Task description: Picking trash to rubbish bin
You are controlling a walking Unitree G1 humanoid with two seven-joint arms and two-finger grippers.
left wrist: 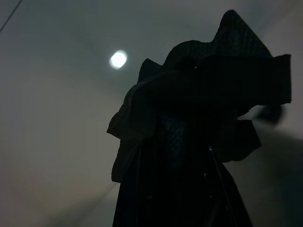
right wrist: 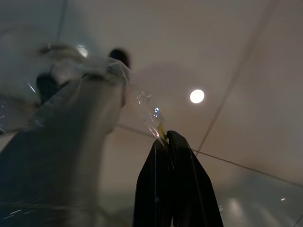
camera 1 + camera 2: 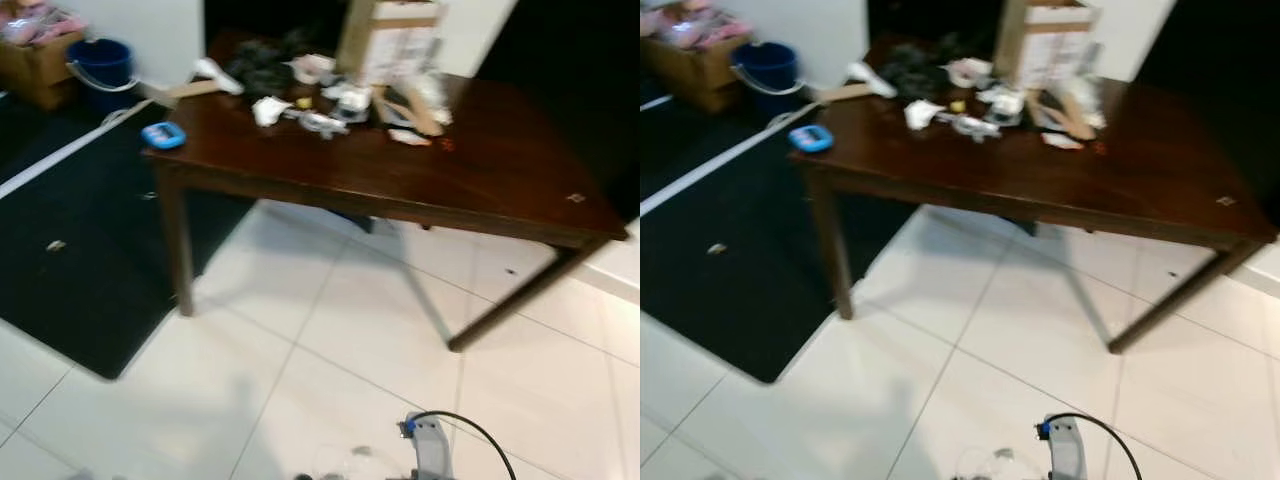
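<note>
Trash is pinched in both claws for carrying, a dark crumpled scrap (image 1: 199, 109) in the closed left claw (image 1: 180, 189), clear plastic wrap (image 2: 80, 127) in the closed right claw (image 2: 168, 142), more litter (image 3: 330, 100) on the worktop (image 3: 400, 170) at twelve o'clock

Before me a dark wooden table (image 3: 480, 170) carries blurred clutter (image 3: 330, 95) at twelve o'clock, perhaps wrappers, and a blue object (image 3: 163, 135) at ten.

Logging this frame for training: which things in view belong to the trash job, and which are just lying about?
Job:
left gripper holding crumpled dark trash
right gripper pinching clear plastic wrapper

Lying about:
wooden table
table clutter
blue bucket
black mat
</note>
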